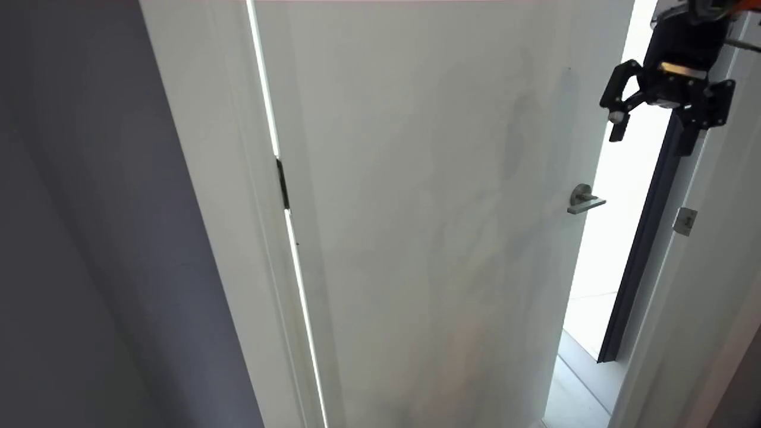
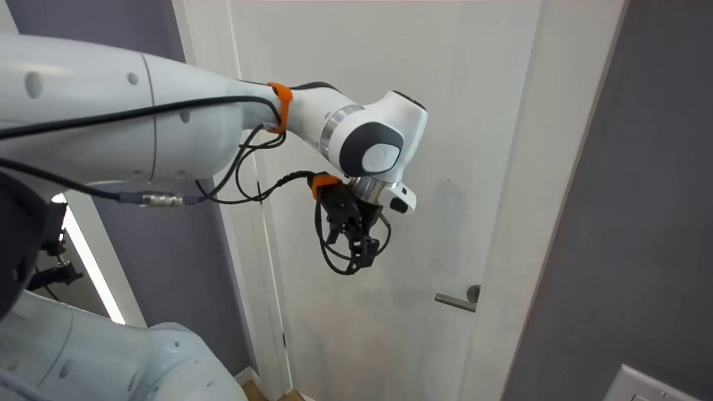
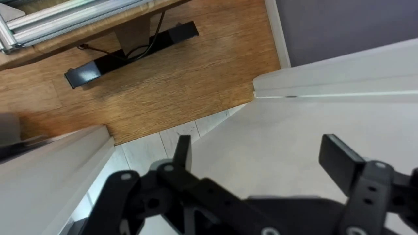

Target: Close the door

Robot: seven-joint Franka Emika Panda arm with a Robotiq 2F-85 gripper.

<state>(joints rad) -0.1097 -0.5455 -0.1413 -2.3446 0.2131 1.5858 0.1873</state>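
Door has its top cut off in both exterior views; the arm hides some. It stands tall, pointing up, part open in its frame. Your end effector is spread wide.

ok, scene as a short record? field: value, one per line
door: partly open, bright gap beyond its free edge
handle: silver lever on the door, ungripped
hinge: dark, at the edge opposite the handle
tool: open, holding nothing
frame: white, metal plate on it
floor: wood, meeting pale tiles
task: door not yet closed
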